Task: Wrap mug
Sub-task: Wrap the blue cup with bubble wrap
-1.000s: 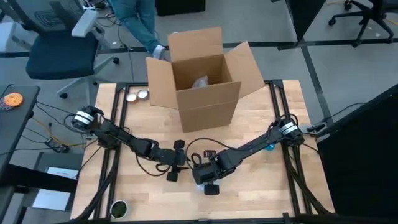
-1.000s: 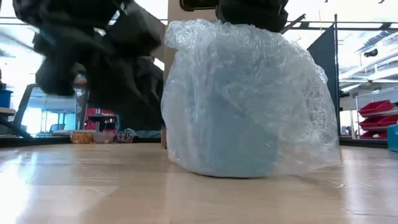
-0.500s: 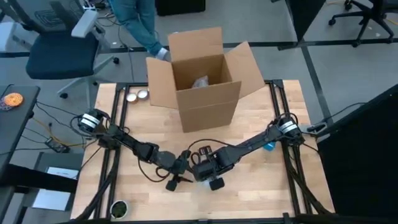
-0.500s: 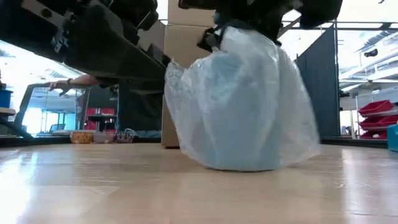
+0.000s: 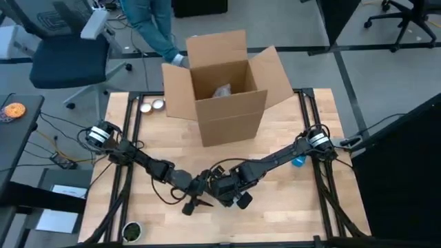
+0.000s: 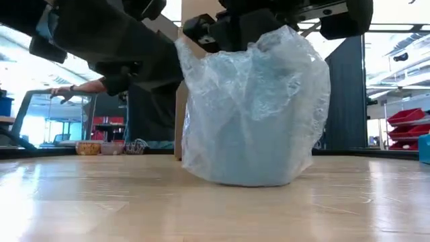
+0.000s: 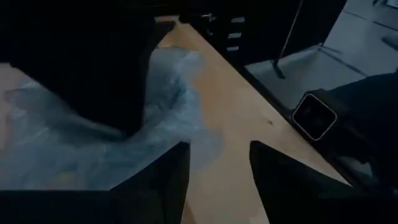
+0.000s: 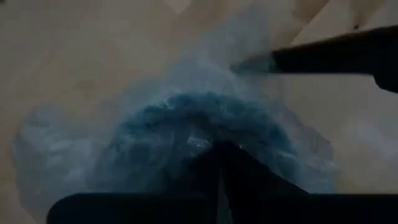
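A blue mug (image 8: 180, 121) stands on the wooden table near its front middle, covered by a sheet of clear bubble wrap (image 6: 255, 114). The wrap is folded up around the mug, its loose edges off the table. My right gripper (image 5: 226, 191) is above the bundle, shut on the gathered wrap at its top. My left gripper (image 5: 196, 200) is open, close by the bundle's left side. In the left wrist view bare table shows between its fingers and the wrap (image 7: 93, 143) lies beside one of them. My right gripper pinches the gathered top of the bubble wrap (image 8: 214, 140) between its two fingers, coming from above and pointing down. The wrap is drawn up into a peak over the mug, whose base stays on the table. Whether my left gripper touches the wrap's edge (image 7: 177, 134) I cannot tell.
An open cardboard box (image 5: 224, 89) stands at the table's far middle with a wrapped thing inside. Two small round tins (image 5: 151, 105) lie at the far left, a small blue thing (image 5: 298, 162) by the right arm. A person's arm (image 6: 77, 87) shows beyond the table.
My right gripper has gone a little toward the table's far left. The wrap has gone from a wide low dome to a narrower bundle pulled up into a peak. My left gripper has gone toward the near edge and closer to the bundle's left side.
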Controlling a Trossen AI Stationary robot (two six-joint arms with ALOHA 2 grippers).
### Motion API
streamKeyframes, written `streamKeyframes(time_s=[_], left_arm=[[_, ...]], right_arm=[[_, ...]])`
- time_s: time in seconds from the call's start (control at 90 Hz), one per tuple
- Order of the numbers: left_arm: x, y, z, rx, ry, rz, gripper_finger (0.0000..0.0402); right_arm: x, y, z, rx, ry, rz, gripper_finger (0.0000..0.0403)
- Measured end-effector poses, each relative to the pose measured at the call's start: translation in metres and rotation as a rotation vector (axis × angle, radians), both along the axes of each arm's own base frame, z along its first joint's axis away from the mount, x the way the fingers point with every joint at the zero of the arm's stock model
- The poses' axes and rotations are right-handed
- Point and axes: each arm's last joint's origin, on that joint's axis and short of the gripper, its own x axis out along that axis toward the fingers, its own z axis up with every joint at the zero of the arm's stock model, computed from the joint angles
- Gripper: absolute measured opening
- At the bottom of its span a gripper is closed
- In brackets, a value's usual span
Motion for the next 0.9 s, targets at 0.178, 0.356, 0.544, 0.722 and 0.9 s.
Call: streamKeyframes(time_s=[0.178, 0.356, 0.544, 0.722, 0.9], left_arm=[[0.001, 0.003, 0.0, 0.012, -0.003, 0.018, 0.0152], [0.001, 0.003, 0.0, 0.03, -0.01, 0.019, 0.0152], [0.001, 0.003, 0.0, 0.032, -0.01, 0.023, 0.0152], [0.001, 0.003, 0.0, 0.031, -0.012, 0.024, 0.0152], [0.001, 0.003, 0.0, 0.024, -0.009, 0.028, 0.0152]], right_arm=[[0.001, 0.009, 0.021, 0.028, -0.04, -0.005, 0.0], [0.0, 0.013, 0.041, 0.056, -0.051, -0.049, 0.0], [0.0, 0.021, 0.051, 0.058, -0.089, -0.063, 0.0], [-0.001, 0.02, 0.038, 0.068, -0.074, -0.095, 0.0], [0.0, 0.015, 0.024, 0.066, -0.061, -0.149, 0.0]])
